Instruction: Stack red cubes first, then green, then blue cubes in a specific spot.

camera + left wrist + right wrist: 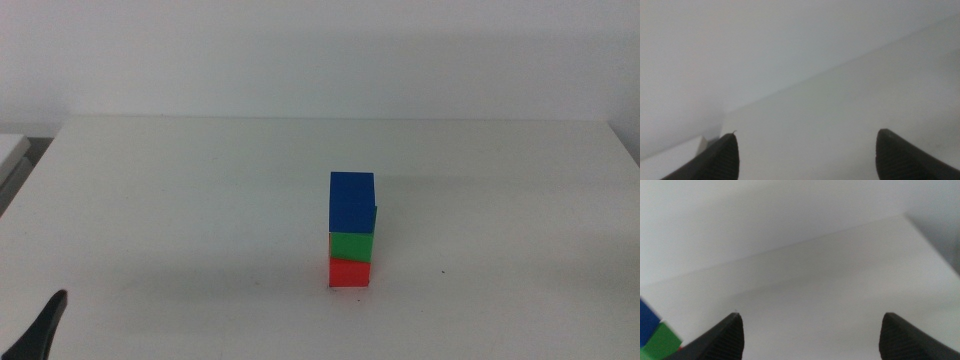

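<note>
Left gripper (42, 330): only a dark jaw tip shows at about 8 o'clock in the middle view, by the bottom edge, well apart from the cubes. In the left wrist view the left gripper (807, 155) has its 2 jaws spread wide, released, with bare white table between them and nothing held.

Table (200, 200): plain white top, filling most of the middle view; a pale wall lies beyond its far edge at 12 o'clock.

Red cube (349, 272): bottom of the stack, resting on the table just right of centre, toward 5 o'clock in the middle view.

Green cube (351, 245): sits directly on the red cube, touching it.

Blue cube (352, 202): top of the 3-cube stack, resting on the green cube; it looks slightly offset, with an edge jutting out on the right side.

Stack in the right wrist view: the blue cube (647, 322) and green cube (660, 342) show at the picture's edge, blurred; a sliver of red is barely visible below them.

Right gripper (811, 337): seen only in the right wrist view; its 2 jaws stand wide apart, released, holding nothing, with the stack off to one side of them.
</note>
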You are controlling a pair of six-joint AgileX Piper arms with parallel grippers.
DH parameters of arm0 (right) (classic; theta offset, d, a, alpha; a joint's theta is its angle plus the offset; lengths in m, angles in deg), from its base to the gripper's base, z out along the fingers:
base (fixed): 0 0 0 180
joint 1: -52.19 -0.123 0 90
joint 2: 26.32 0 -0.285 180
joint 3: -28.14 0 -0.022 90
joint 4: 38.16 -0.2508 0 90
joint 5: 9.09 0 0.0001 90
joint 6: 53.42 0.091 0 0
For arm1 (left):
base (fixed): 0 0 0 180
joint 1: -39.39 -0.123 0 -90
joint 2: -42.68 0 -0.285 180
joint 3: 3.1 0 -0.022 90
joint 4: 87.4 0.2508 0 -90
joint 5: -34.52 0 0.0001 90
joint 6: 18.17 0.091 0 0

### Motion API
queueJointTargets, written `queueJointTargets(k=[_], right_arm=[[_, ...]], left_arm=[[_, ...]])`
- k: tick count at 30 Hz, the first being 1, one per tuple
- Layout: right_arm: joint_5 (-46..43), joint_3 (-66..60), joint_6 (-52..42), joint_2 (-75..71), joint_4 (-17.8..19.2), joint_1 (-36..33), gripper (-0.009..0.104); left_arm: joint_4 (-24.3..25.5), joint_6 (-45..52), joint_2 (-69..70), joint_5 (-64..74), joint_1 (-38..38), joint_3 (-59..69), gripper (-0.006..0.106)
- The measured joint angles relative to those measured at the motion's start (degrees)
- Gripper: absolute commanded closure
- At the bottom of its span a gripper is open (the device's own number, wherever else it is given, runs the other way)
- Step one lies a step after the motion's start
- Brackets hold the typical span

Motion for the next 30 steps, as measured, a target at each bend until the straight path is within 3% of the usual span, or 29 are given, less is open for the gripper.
queueJointTargets(k=[5, 24, 26, 30], right_arm=[[-0.8, -4.3, 0.0, -6.86, 0.0, 3.35, 0.002], [-2.35, -11.61, 0.0, -16.61, -0.19, 3.74, 0.002], [-1.12, -11.73, -2.58, -16.61, -0.78, 3.74, 0.002], [-1.0, -11.73, -20.3, -16.61, -3.98, 3.74, 0.002]], left_arm=[[0.0, 0.0, 8.01, -1.32, 0.0, 4.19, 0.007], [0.15, 0.0, 8.52, -3.46, -1.19, 6.76, 0.007], [0.15, 0.0, 8.52, -3.46, -1.19, 6.76, 0.007], [0.15, 0.0, 8.52, -3.58, -1.19, 6.76, 0.007]])
